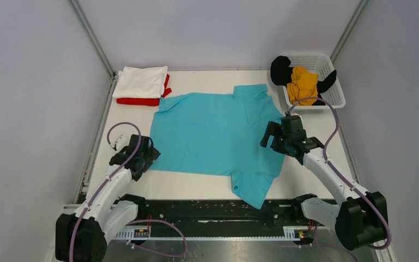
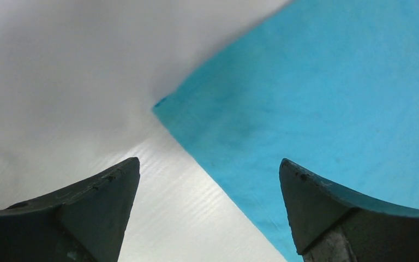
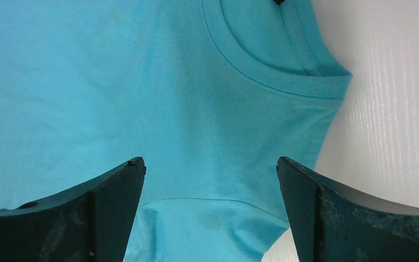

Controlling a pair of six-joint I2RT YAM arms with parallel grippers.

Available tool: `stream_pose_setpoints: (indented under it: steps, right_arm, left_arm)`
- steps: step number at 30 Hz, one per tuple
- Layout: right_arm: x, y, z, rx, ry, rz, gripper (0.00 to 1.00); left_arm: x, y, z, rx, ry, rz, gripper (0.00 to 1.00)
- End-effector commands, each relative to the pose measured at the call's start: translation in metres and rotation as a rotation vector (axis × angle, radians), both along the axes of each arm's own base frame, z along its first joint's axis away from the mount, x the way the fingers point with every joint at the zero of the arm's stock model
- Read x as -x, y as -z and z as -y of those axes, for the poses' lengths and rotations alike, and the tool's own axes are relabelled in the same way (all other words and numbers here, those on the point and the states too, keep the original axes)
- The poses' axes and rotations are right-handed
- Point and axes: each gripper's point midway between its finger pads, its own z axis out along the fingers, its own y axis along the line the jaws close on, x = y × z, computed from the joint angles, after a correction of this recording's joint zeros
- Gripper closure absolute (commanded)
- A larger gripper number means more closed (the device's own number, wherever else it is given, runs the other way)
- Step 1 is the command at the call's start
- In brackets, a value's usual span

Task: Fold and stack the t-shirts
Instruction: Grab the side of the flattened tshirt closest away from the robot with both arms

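The turquoise t-shirt is lying spread flat across the middle of the desk, its hem toward the left and its collar toward the right. 1 sleeve is pointing to the far side, and the other sleeve is reaching to the near edge of the desk.

The right claw is hanging over the collar end of this shirt, at its right edge. Its 2 fingers are standing wide apart with nothing between them, and turquoise cloth is showing below the gap, with the round neckline just ahead. The left claw is hovering at the near-left corner of the hem, also spread wide and gripping nothing. 1 finger is standing over bare desk and the other over the cloth, while the shirt's edge is running diagonally through the gap.

At the far-left corner of the desk, right beside the turquoise shirt's body, the white t-shirt is resting folded on top of the folded red t-shirt, whose edge is showing along the near and right sides.

At the far right, a white mesh basket is holding the crumpled mustard-yellow t-shirt on top of the black t-shirt, which is spilling over the basket's left rim.
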Motion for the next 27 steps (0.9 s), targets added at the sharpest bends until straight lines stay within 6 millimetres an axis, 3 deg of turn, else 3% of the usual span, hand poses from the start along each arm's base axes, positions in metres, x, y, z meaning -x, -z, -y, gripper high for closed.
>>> stream_pose_setpoints:
  steps: [1, 4, 6, 13, 24, 27]
  right_arm:
    - [-0.015, -0.012, -0.008, -0.081, 0.016, 0.093, 0.01]
    - [-0.015, -0.006, -0.01, -0.086, 0.007, 0.077, 0.01]
    - [-0.015, -0.002, -0.01, -0.081, 0.004, 0.063, 0.01]
    - [-0.017, 0.005, -0.009, -0.072, 0.01, 0.033, 0.0]
    - [-0.016, 0.003, -0.007, -0.07, 0.01, 0.039, 0.01]
    - [-0.016, 0.003, -0.007, -0.066, 0.007, 0.038, 0.01]
  left_arm:
    - [0.011, 0.006, -0.028, -0.067, -0.143, -0.006, 0.04]
    - [0.012, 0.013, -0.035, -0.093, -0.177, -0.038, 0.16]
    - [0.011, 0.016, -0.037, -0.105, -0.19, -0.058, 0.18]
    - [-0.001, 0.023, -0.037, -0.121, -0.187, -0.097, 0.47]
    - [-0.016, 0.025, -0.033, -0.122, -0.179, -0.138, 0.52]
    - [-0.02, 0.032, -0.027, -0.099, -0.158, -0.151, 0.6]
